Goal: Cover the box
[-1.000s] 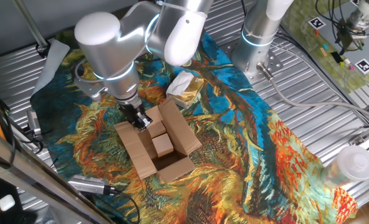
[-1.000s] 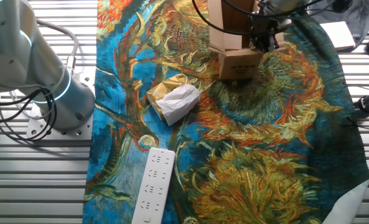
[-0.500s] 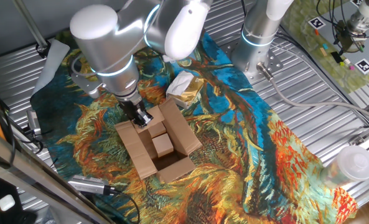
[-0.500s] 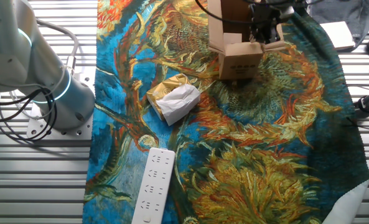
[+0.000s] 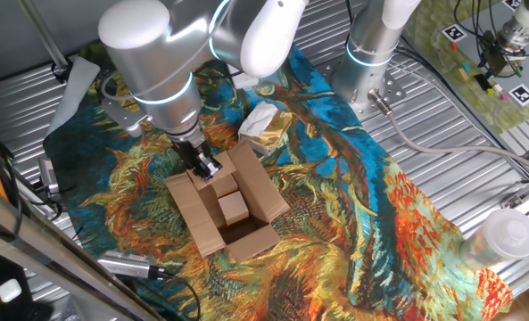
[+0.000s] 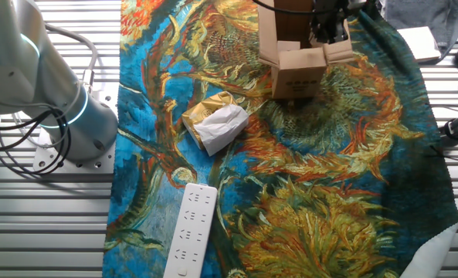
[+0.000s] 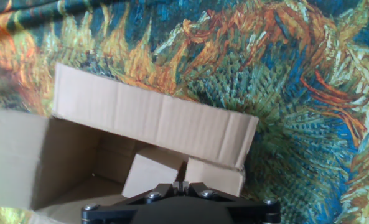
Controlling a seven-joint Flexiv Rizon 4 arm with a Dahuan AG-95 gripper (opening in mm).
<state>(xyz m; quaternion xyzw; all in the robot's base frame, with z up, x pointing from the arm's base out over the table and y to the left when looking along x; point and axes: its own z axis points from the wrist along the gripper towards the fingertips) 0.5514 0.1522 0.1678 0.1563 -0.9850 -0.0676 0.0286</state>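
The brown cardboard box [image 5: 249,239] stands on the painted cloth with its flaps spread open. Two small brown blocks [image 5: 232,207] lie inside. The box also shows in the other fixed view [image 6: 296,75] and in the hand view, where one long flap [image 7: 153,118] crosses the frame above the blocks [image 7: 152,174]. My gripper [image 5: 207,168] is shut, with its fingertips together at the box's far end, just over the short flap. It shows in the other fixed view [image 6: 327,31] and in the hand view [image 7: 182,185]. I see nothing held between the fingers.
A crumpled white-and-yellow wrapper [image 5: 262,120] lies behind the box, also in the other fixed view [image 6: 215,123]. A white power strip [image 6: 188,232] lies on the cloth. A second arm's base [image 5: 371,53] stands at the back. A clear cup [image 5: 505,234] sits at the right.
My gripper has moved a little away from the box's end and the arm has shifted. In the other fixed view the short flap under the gripper stands more spread out.
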